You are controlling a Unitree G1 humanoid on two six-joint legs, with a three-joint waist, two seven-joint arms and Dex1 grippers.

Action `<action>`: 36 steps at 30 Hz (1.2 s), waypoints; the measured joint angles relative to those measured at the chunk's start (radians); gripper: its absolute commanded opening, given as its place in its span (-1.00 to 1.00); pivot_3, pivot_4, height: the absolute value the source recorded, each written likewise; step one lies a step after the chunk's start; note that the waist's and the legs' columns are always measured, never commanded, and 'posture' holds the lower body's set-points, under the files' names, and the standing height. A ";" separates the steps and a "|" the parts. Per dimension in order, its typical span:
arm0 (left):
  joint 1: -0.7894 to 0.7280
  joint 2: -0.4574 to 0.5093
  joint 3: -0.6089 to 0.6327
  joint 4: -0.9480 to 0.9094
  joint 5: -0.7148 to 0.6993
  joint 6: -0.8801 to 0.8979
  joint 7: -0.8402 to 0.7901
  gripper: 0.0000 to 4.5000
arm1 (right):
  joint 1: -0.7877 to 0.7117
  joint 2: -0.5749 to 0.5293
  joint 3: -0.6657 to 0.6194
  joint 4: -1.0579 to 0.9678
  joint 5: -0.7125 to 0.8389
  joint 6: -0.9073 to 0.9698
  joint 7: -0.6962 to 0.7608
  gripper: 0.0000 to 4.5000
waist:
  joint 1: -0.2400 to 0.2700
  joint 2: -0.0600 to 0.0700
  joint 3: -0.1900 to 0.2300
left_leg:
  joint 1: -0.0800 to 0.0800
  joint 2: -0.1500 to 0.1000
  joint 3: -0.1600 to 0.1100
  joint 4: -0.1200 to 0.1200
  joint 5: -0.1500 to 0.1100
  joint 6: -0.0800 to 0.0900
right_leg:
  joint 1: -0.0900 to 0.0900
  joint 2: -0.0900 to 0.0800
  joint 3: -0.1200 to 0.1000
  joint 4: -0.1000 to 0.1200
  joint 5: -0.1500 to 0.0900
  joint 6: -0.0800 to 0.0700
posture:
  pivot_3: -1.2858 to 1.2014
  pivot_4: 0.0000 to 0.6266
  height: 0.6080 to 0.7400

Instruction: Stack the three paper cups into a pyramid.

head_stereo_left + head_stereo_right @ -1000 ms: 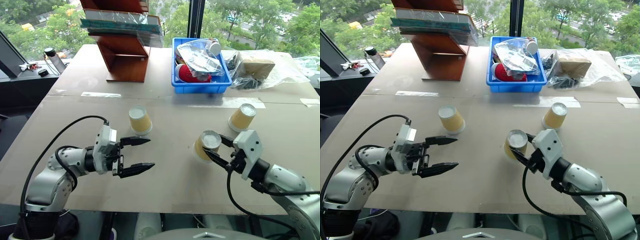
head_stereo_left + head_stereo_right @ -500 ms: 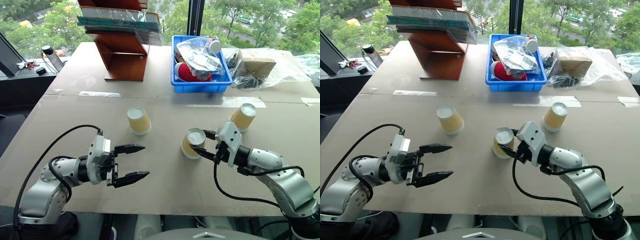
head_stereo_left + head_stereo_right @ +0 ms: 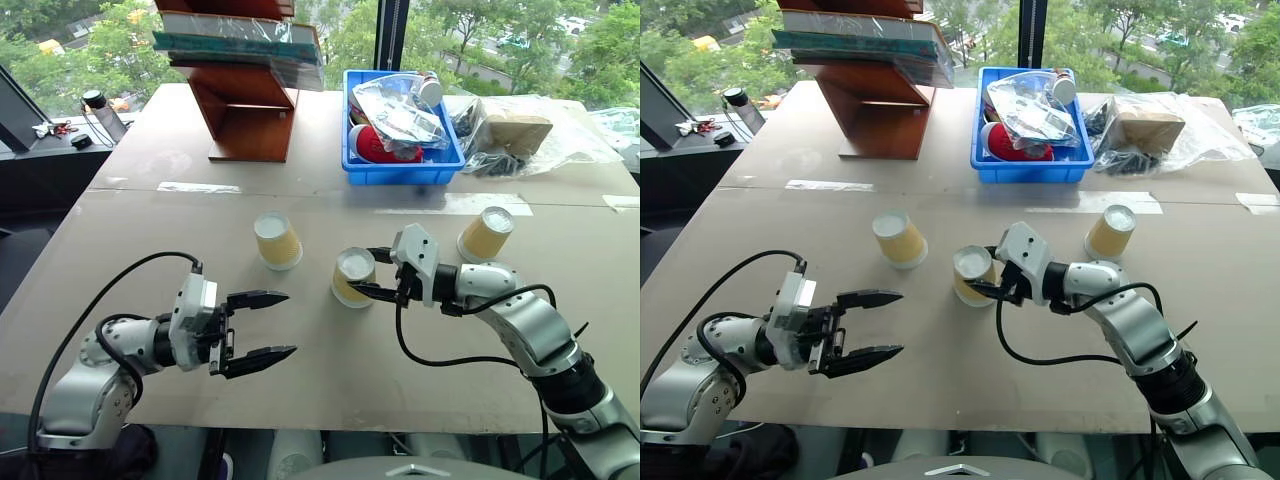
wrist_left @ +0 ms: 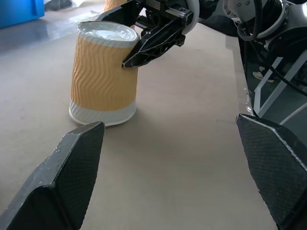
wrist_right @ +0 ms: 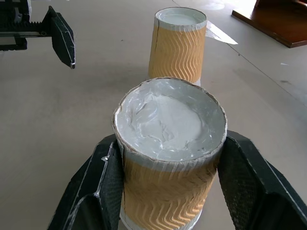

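Head views: a blue bin point(image 3: 403, 160) of bagged clutter and a wooden rack point(image 3: 250, 110) stand along the table's point(image 3: 330, 400) far edge by the windows. Three inverted cups — left cup point(image 3: 277, 240), middle cup point(image 3: 353, 277), right cup point(image 3: 485, 234) — stand mid-table.

Left wrist view: left gripper point(image 3: 256, 325) spread wide, empty.

Right wrist view: right gripper point(image 5: 168, 189) clamps the middle cup — its base visible on top.

I see three mustard-yellow ribbed paper cups, all upside down on the worktop point(image 3: 150, 230). The left cup point(image 3: 277, 241) stands upright. The middle cup point(image 3: 353, 277), just beside it, stands upright too. The right cup point(image 3: 485, 234) stands well apart.
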State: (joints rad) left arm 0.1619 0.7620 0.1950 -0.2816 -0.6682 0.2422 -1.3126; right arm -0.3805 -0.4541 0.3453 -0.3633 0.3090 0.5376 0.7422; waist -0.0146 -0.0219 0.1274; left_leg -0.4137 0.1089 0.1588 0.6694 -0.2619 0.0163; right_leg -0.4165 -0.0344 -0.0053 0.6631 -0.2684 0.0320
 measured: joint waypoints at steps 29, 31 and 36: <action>0.030 -0.027 0.092 0.006 -0.025 -0.025 -0.008 1.00 | -0.045 -0.089 -0.188 -0.186 0.117 0.115 0.074 0.97 | 0.003 0.001 0.000 | 0.000 0.000 0.000 0.000 0.000 0.000 | 0.000 -0.001 -0.001 0.000 0.000 0.000 | 0.03 -0.52 1.00; 0.011 -0.031 0.081 -0.024 -0.042 -0.006 0.010 1.00 | -0.024 -0.086 -0.328 -0.258 0.195 0.187 0.001 0.97 | 0.006 0.000 0.000 | 0.000 0.000 -0.001 0.000 0.000 0.000 | 0.000 -0.001 -0.001 0.000 0.000 0.000 | 0.03 -0.52 1.00; -0.042 -0.031 0.070 -0.096 -0.094 0.053 0.059 1.00 | 0.193 -0.146 -0.634 -0.318 0.193 0.246 -0.146 0.97 | 0.020 -0.001 -0.001 | -0.001 -0.001 -0.001 0.000 0.000 0.000 | 0.001 -0.001 -0.001 -0.001 0.000 0.000 | 0.03 -0.52 1.00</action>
State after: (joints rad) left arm 0.1198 0.7307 0.2652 -0.3771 -0.7618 0.2956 -1.2536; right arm -0.1871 -0.6005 -0.2885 -0.6811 0.5016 0.7831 0.5957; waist 0.0052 -0.0232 0.1266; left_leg -0.4144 0.1082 0.1577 0.6694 -0.2620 0.0162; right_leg -0.4156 -0.0357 -0.0063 0.6621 -0.2683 0.0323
